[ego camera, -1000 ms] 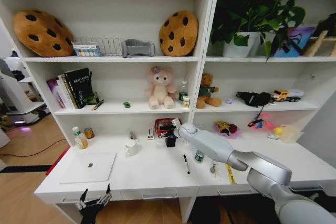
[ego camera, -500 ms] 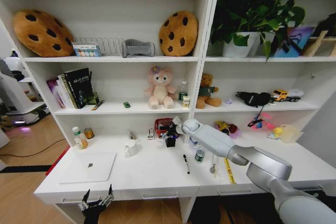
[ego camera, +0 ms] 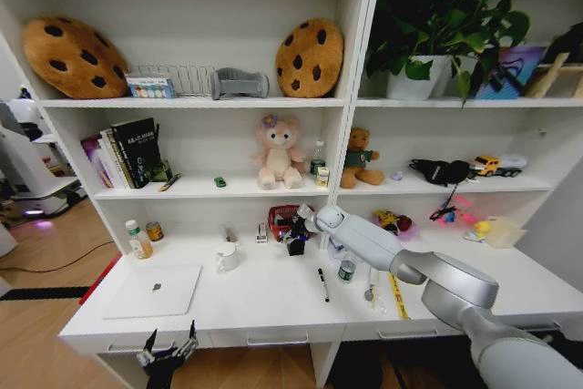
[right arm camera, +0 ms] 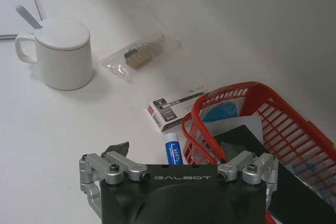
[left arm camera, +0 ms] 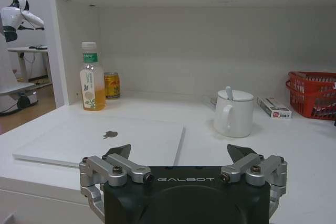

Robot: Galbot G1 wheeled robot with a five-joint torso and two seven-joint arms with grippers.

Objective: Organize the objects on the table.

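White tabletop (ego camera: 264,302) under shelves, still cluttered. Right gripper (ego camera: 293,230) open, empty, above red basket (ego camera: 285,218). Laptop (ego camera: 153,290), pen (ego camera: 323,284), ruler (ego camera: 398,301) well clear of basket, unsorted. Left gripper (ego camera: 165,351) open, parked above tabletop front edge.

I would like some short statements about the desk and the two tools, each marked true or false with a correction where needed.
1. The laptop is closed. True.
2. The right tool holds the mug. False: it is open and empty, over the desk beside the red basket.
3. The mug has a lid. True.
4. The left tool is shut on the bottle. False: it is open at the desk's front edge, and the bottle stands far back.
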